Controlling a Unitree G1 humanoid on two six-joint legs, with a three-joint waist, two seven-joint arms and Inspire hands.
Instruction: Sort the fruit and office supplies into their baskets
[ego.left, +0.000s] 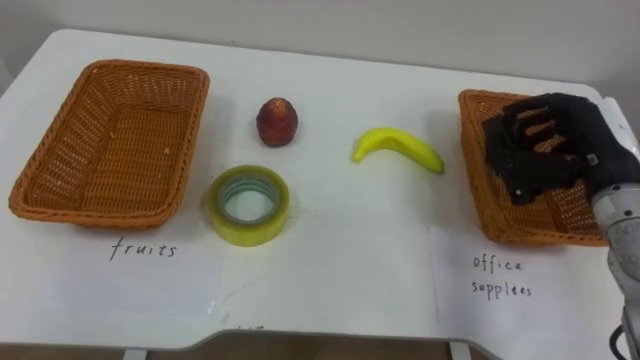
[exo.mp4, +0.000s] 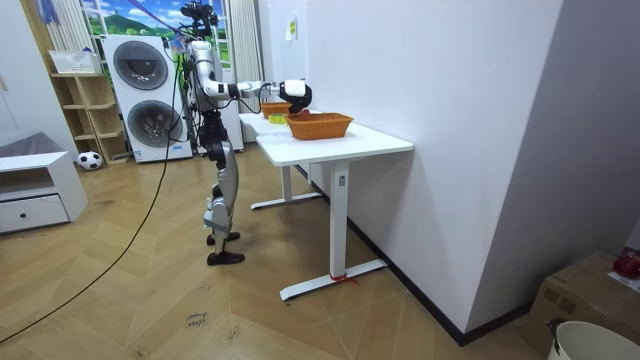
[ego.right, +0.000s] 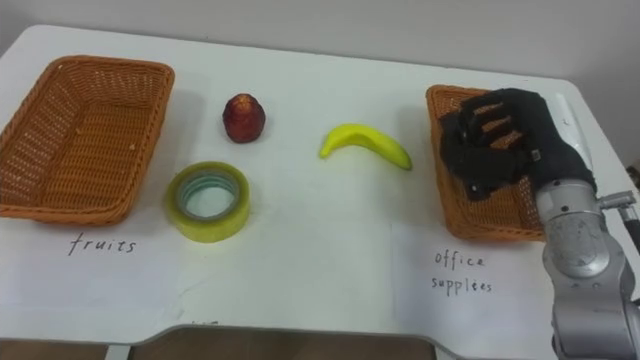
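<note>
Tape roll (ego.left: 248, 205), yellow, lies flat nearest the white table's (ego.left: 330, 270) front edge, just beside the left basket's (ego.left: 110, 140) near corner. Beyond it, a red fruit (ego.left: 277, 121) and a banana (ego.left: 398, 148) lie apart between the two baskets. Farther right, the right hand (ego.left: 545, 145) hovers over the right basket (ego.left: 475, 180), fingers bent downward; I cannot tell whether they grip anything.

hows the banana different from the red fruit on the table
The banana is yellow, long and curved; the red fruit is dark red and roundish. The banana lies nearer the right basket, while the red fruit sits nearer the left basket and a bit further back. Both rest on the white table, outside either basket.
</note>
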